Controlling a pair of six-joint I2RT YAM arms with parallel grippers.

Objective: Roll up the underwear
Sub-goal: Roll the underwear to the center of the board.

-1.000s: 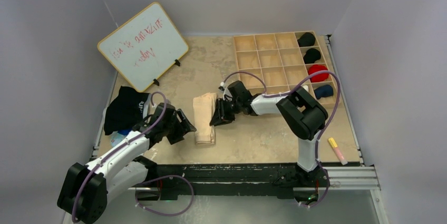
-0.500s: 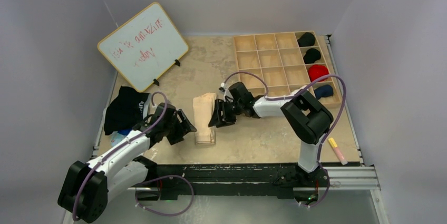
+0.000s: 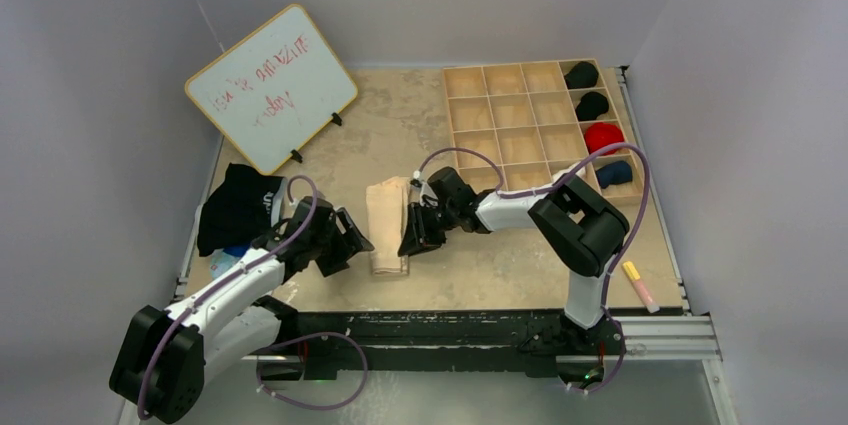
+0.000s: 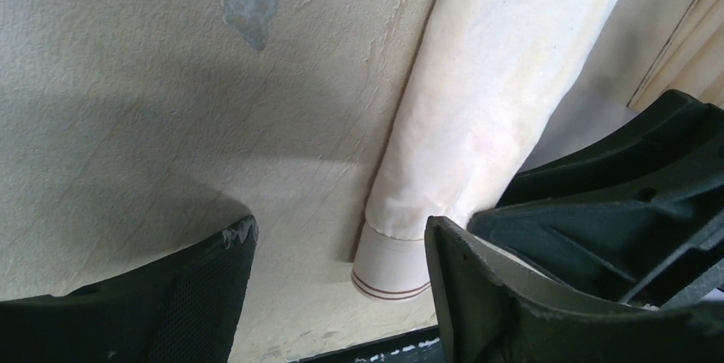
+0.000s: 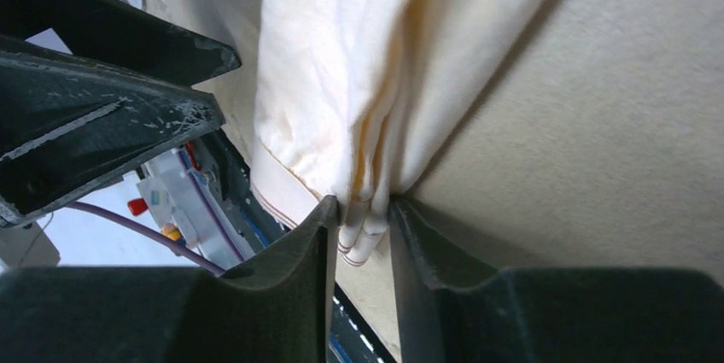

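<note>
Right wrist view: found the right gripper (image 5: 363,209) closing around the near hem of the folded underwear (image 5: 341,81), a strip lying between the two grippers, and the left gripper (image 4: 341,239) agape just beside it; judged rolling not yet begun, next needing a matching left-side pinch

worn beige table (image 3: 400,125), folded cream underwear (image 3: 385,213) lying near its middle, whiteboard (image 3: 270,85) propped at the far left, divided wooden tray (image 3: 520,95) at the far right, dark clothes (image 3: 235,207) heaped at the left edge, pink marker (image 3: 640,285) at the near right
</note>
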